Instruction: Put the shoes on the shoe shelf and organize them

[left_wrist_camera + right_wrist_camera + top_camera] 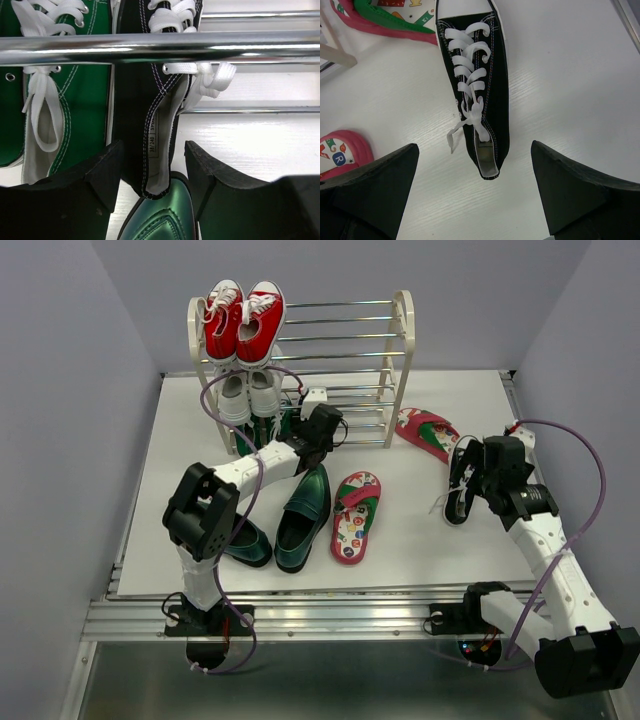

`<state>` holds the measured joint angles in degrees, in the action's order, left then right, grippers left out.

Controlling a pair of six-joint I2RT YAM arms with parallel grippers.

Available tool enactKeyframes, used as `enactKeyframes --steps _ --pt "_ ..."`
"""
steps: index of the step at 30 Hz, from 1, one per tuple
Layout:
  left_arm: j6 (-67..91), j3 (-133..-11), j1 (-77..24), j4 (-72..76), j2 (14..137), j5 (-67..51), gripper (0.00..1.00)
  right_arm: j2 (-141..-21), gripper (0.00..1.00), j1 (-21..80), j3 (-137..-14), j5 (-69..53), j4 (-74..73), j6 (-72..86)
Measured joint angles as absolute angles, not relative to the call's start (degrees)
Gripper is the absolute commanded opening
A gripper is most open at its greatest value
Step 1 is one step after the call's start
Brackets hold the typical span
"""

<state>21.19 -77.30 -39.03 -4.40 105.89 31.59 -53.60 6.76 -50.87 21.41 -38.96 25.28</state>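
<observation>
Left jaws are seen parted at the lower part of the shoe shelf (404, 330), either side of the heel of a black sneaker (145, 100). It is set in the shelf beside a green sneaker (80, 90), w/ a chrome rod (160, 47) across it. Right jaws are held wide above the 2nd black sneaker (482, 90), which is not gripped and lies on the surface (430, 540). Two green loafers (305, 505) and one flip-flop (355, 515) are seen on the surface in front of the shelf, the other flip-flop (425, 432) by its right foot.
</observation>
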Motion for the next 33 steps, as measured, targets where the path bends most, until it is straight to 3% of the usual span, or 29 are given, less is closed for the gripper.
enactKeyframes --steps 5,12,33 --pt "21.37 -77.3 -39.03 -4.58 106.21 29.69 0.56 -53.65 1.0 6.76 -50.87 21.43 -38.96 25.28" --pt "21.39 -77.8 -38.87 -5.37 107.7 29.36 0.0 -53.65 1.0 6.76 -50.87 21.43 -38.96 25.28" --pt "28.16 -79.99 -37.32 -7.53 107.77 25.78 0.0 -53.6 1.0 6.76 -50.85 21.45 -38.96 25.3"
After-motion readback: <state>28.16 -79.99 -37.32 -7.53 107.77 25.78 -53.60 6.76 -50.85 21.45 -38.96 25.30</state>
